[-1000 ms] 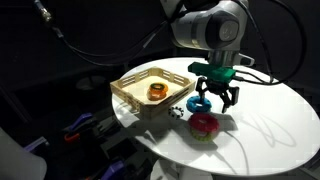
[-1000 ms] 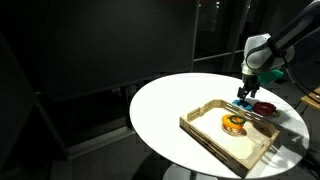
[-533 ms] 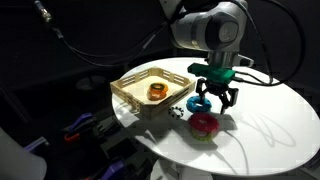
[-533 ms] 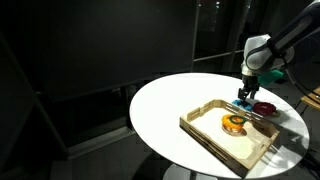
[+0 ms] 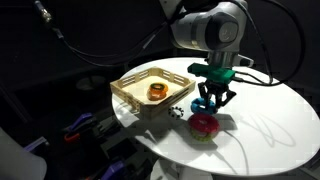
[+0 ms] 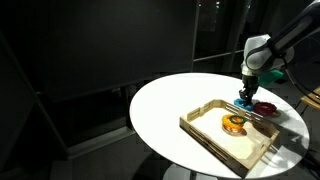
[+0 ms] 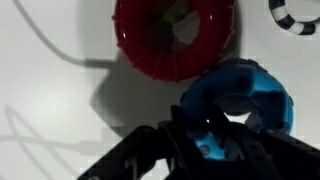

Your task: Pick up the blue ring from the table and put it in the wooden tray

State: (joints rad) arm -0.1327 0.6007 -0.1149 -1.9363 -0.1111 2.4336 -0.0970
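Note:
The blue ring (image 7: 214,93) lies on the white table (image 5: 272,122) next to the wooden tray (image 5: 125,88). My gripper (image 7: 215,137) points straight down over the ring. Its dark fingers (image 7: 192,125) have closed on the ring's near rim, one reaching into the hole. In both exterior views the gripper (image 5: 212,100) (image 6: 244,96) hides part of the blue ring (image 5: 199,103), which still rests on the table (image 6: 170,105). The tray (image 6: 200,128) holds an orange ring (image 5: 157,91).
A red ring (image 7: 150,50) with a green underside (image 5: 205,124) lies right beside the blue ring, on the side away from the tray. A black-and-white striped piece (image 7: 295,15) lies nearby. It sits beside the tray.
The fingers, spread wide over the blue ring a second ago, have drawn together onto it. The arm has stayed in place, but the ring has shifted slightly.

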